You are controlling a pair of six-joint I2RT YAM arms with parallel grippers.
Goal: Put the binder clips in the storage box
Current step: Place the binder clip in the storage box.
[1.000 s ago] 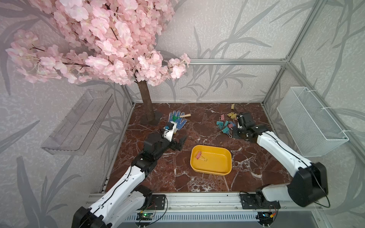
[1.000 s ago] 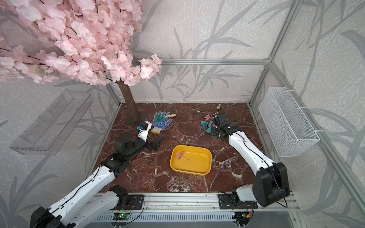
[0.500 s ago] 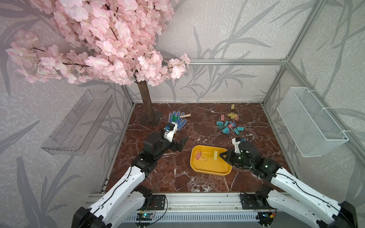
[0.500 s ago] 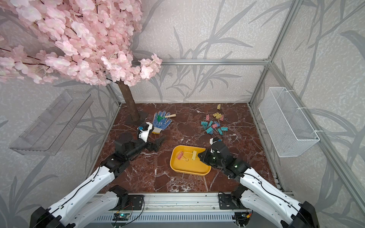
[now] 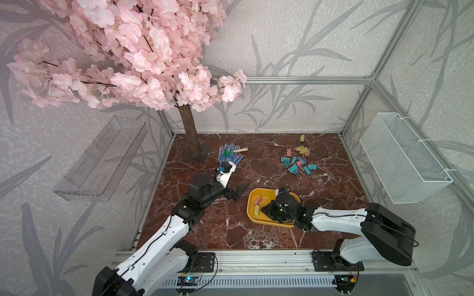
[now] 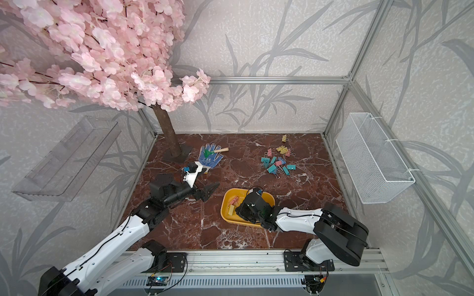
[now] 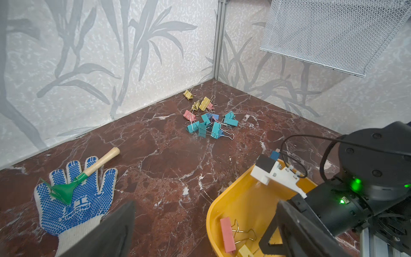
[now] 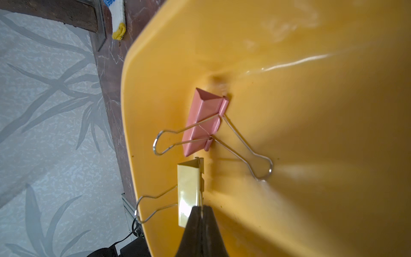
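Pinching the yellow binder clip [image 8: 188,189] by its edge, the right gripper [image 8: 201,210] has its black jaws pressed together, reaching into the storage box [image 8: 311,133] from the box's lower right in both top views. That clip sits low inside the box, close to its left wall; whether it touches the bottom I cannot tell. Just beside it a pink binder clip [image 8: 204,120] lies on the box floor with both wire handles splayed out. In a top view the yellow storage box [image 5: 264,192] sits on the red marble floor at lower centre of the frame, with the pink clip [image 5: 257,200] and yellow clip [image 5: 256,210] at its left end.

All other binder clips [image 5: 297,161] lie in a loose heap on the floor toward the upper right, well apart from the box: teal ones nearest it, pink, blue and yellow behind, and one yellow clip off by itself near the back wall.

Left of the box, the left gripper [image 5: 238,192] hangs over the floor with its jaws spread wide, pointing at the box.

A blue-dotted work glove [image 5: 229,156] lies at upper centre with a small green rake [image 5: 232,151] on it. A white wire mesh basket [image 5: 402,164] hangs on the right wall and a clear acrylic shelf [image 5: 102,159] on the left wall.
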